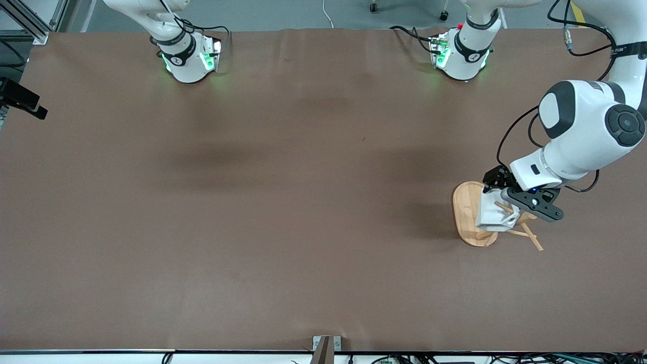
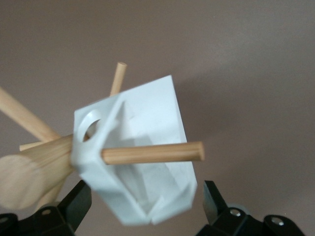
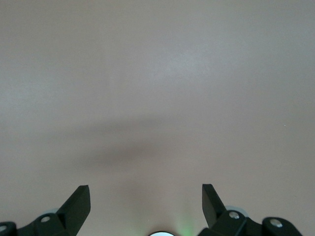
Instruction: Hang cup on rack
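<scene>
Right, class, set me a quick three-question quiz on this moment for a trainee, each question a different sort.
1. True or false: the right hand is over the rack.
2. Around the cup, the left hand is: A) shut on it, B) open with the cup between its fingers, C) out of view.
3. In the left wrist view, what part of the rack crosses in front of the cup?

Key: 1 false; 2 B; 3 a peg.
</scene>
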